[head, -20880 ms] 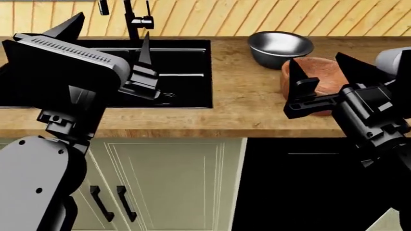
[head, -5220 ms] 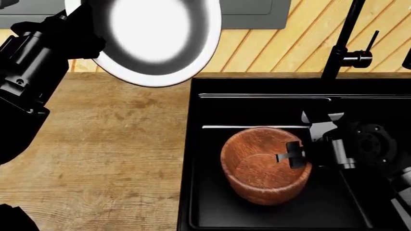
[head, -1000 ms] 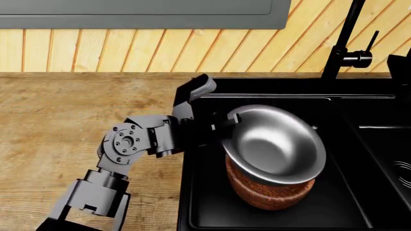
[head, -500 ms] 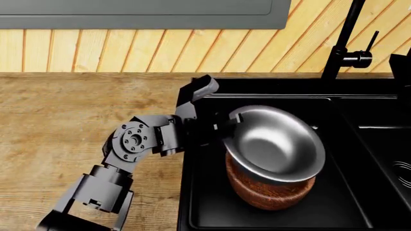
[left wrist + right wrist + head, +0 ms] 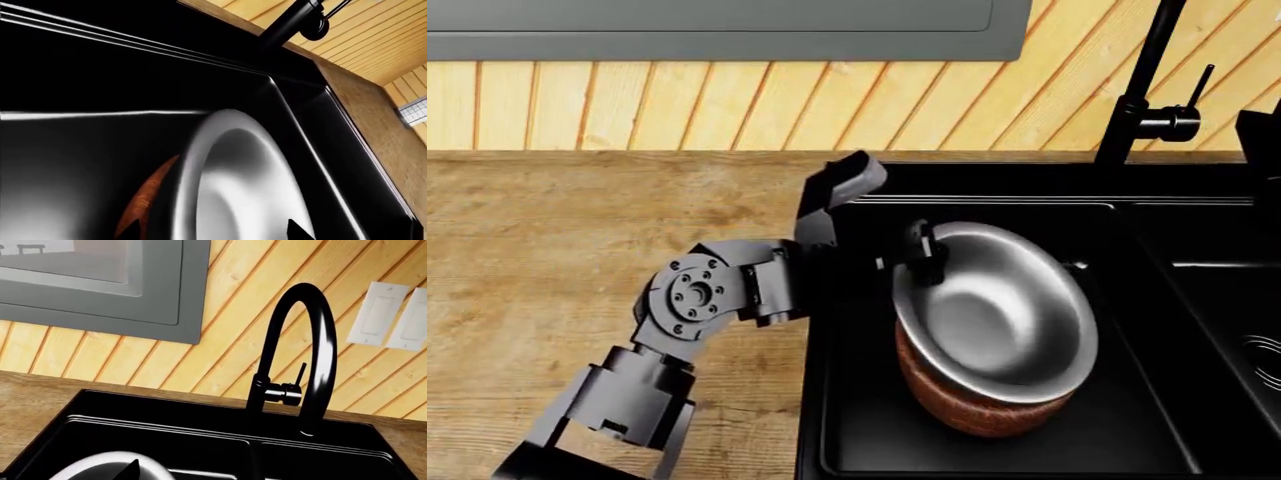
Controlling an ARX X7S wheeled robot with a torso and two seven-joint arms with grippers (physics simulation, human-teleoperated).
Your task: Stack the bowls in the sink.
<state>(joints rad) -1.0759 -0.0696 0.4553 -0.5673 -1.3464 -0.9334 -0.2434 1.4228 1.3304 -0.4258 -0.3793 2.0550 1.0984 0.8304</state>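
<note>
Steel bowl (image 5: 1001, 305) sits tilted in the mouth of the wood bowl (image 5: 981, 400), which stands in the left basin of the sink (image 5: 854, 440), toward that basin's front. Left pincer (image 5: 924, 252) is at the steel bowl's rear-left rim; one finger shows over the rim, but whether it clamps the rim or has let go I cannot tell. Right pincer's state cannot be told either; only a dark tip shows in the right wrist view, facing the faucet (image 5: 303, 360). Risks as I judge them: the steel bowl is not seated level, so a release here could let it rock or slide off; a sideways pull-out could drag the rim and tip the stack.
</note>
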